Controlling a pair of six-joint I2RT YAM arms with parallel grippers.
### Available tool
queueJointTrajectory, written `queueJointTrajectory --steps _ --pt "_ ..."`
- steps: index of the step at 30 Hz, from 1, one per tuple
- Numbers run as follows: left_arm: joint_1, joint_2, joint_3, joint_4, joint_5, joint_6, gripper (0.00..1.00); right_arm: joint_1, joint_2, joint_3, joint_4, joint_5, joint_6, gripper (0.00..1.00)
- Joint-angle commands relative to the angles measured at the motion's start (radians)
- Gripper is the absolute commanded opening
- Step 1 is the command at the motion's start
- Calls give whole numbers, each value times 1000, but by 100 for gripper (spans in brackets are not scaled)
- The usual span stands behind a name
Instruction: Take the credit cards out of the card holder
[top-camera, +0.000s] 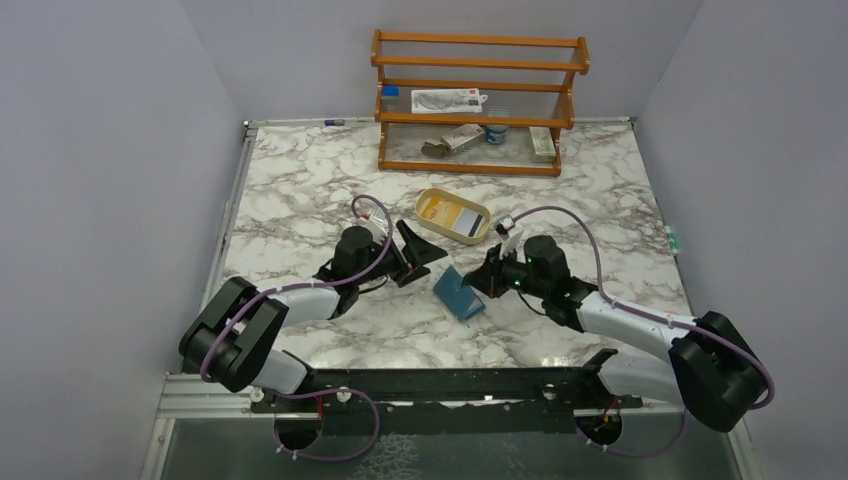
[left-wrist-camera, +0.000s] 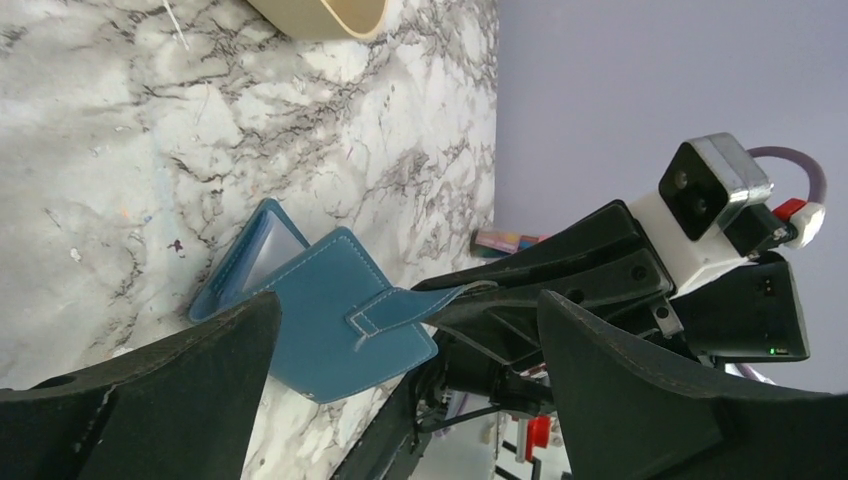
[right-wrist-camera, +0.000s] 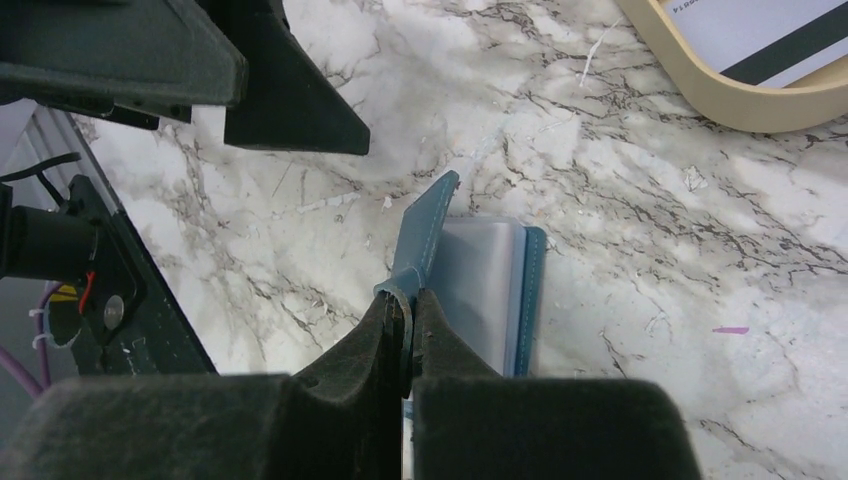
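The teal-blue card holder (top-camera: 459, 294) lies partly open on the marble table, between the two grippers. My right gripper (top-camera: 490, 279) is shut on its snap tab (right-wrist-camera: 424, 228) and holds the cover flap up; the pale inside (right-wrist-camera: 484, 282) shows beside the flap. My left gripper (top-camera: 421, 250) is wide open and empty, just left of the holder. In the left wrist view, the holder (left-wrist-camera: 310, 315) sits between the spread fingers (left-wrist-camera: 180, 380). One pale credit card with a dark stripe (right-wrist-camera: 765, 40) lies in the tan tray (top-camera: 453, 215). I cannot tell whether cards sit in the holder's slots.
The oval tan tray (right-wrist-camera: 745, 105) stands just behind the card holder. A wooden shelf rack (top-camera: 478, 100) with small packages stands at the back. The black base rail (top-camera: 440, 385) runs along the near edge.
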Motion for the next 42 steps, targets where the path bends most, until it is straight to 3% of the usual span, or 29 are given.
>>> queueJointTrajectory --steps 1,9,21,25,29,34,42 --pt "-31 9 -7 26 14 -4 97 1 -43 58 -56 57 -32 1" --pt "-85 60 34 26 32 -50 94 3 -94 136 -145 -45 -147 1" --pt "-95 73 48 21 7 -63 92 2 -202 326 -350 208 -179 1" --pt "-96 65 45 18 -1 -54 92 2 -217 381 -433 420 -42 1" --pt "-96 32 59 16 -3 -2 92 3 -192 462 -560 537 138 0" --pt "-128 -57 116 -29 -17 206 92 3 -122 573 -773 624 379 1" --pt "-252 -152 115 -64 -196 502 96 3 -76 664 -1025 678 797 1"
